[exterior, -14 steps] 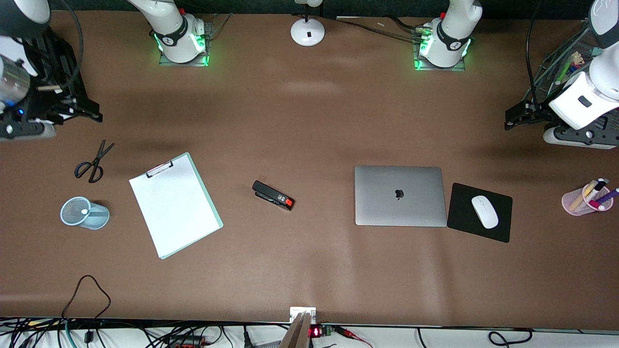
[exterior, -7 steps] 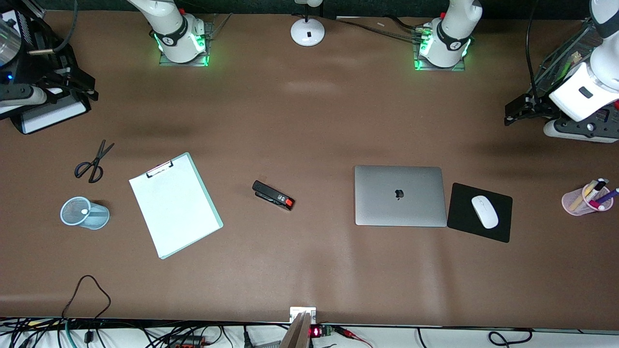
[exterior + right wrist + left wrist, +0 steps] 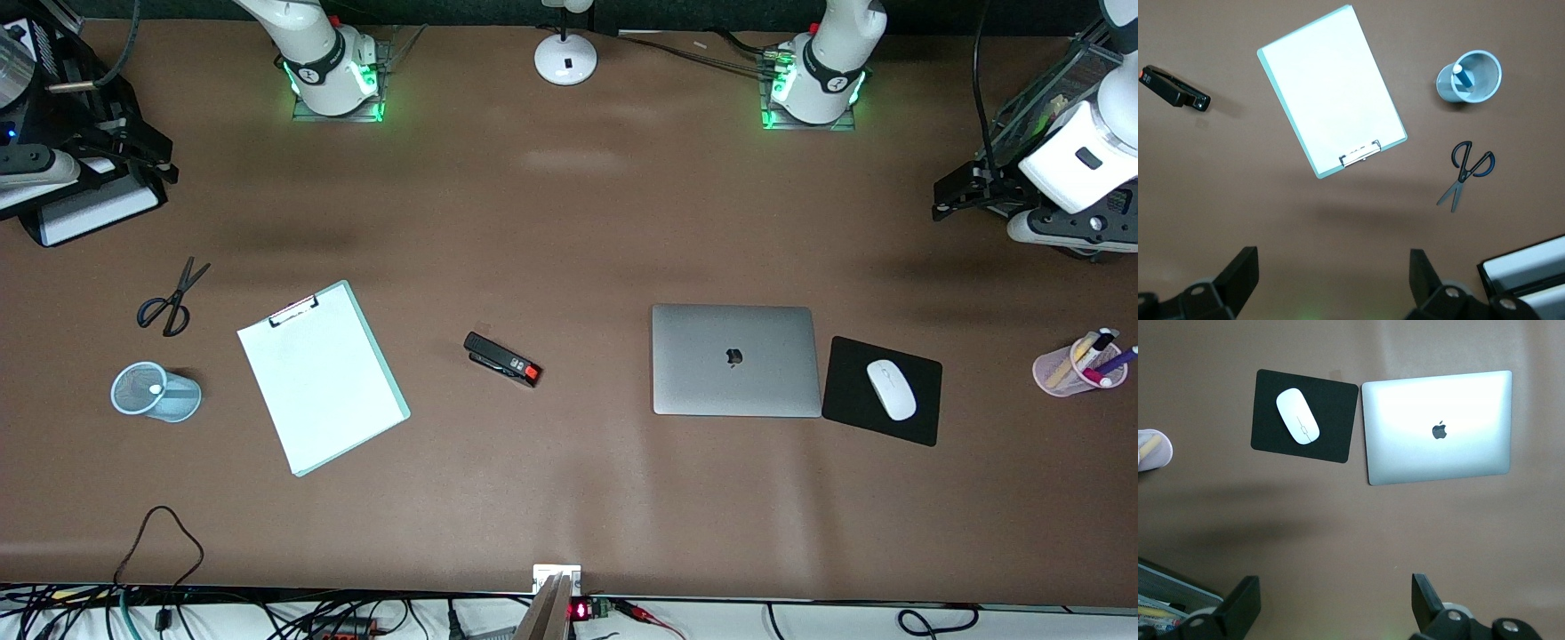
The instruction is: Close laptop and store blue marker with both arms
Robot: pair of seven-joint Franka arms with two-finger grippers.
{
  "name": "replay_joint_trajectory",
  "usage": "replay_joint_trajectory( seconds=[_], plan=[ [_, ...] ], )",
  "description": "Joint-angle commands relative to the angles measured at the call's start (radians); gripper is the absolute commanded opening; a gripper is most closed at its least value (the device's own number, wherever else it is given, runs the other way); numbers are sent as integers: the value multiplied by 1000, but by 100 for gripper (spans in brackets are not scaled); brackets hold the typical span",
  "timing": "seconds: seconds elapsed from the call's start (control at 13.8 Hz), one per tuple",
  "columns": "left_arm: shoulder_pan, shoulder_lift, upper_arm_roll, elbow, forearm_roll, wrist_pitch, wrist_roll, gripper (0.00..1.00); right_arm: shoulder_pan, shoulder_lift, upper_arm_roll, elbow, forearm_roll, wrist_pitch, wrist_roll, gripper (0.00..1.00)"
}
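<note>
The brown table (image 3: 569,222) carries everything, and both of my arms are raised high at its two ends. My left gripper (image 3: 1331,603) hangs over bare table toward the left arm's end, its two black fingers (image 3: 1238,607) spread wide with nothing between them. My right gripper (image 3: 1331,280) hangs over bare table toward the right arm's end, fingers (image 3: 1241,273) equally wide apart and holding nothing.

The white clipboard (image 3: 322,376) with its mint edge is the largest item, lying flat toward the right arm's end. The laptop (image 3: 735,360) comes next: it lies shut, silver lid down flat with the dark logo up, toward the left arm's end. Just beside it, on the side toward the left arm's end, lies the black mouse pad (image 3: 920,418) with a white mouse (image 3: 891,389) on it.

The light-blue mesh cup (image 3: 156,391) stands near the right arm's end; inside it my right wrist view shows the blue marker (image 3: 1463,77), its white end up against the rim. The pink cup (image 3: 1062,373) at the left arm's end holds several other markers. The black scissors (image 3: 169,298) lie farther from the front camera than the mesh cup. The black stapler (image 3: 502,359) with its red tip lies between the clipboard and the laptop.
</note>
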Motion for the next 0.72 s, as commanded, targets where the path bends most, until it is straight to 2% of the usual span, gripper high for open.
replay_joint_trajectory(
  seconds=[0.0, 0.36, 0.65],
  plan=[
    [4, 36, 17, 51, -8, -26, -13, 100, 3, 31, -2, 40, 0, 20, 6, 100],
    [59, 60, 20, 80, -8, -27, -19, 100, 1, 52, -8, 72, 23, 11, 22, 100],
    [59, 82, 14, 85, -3, -24, -19, 100, 3, 54, -6, 74, 17, 5, 18, 100]
  ],
)
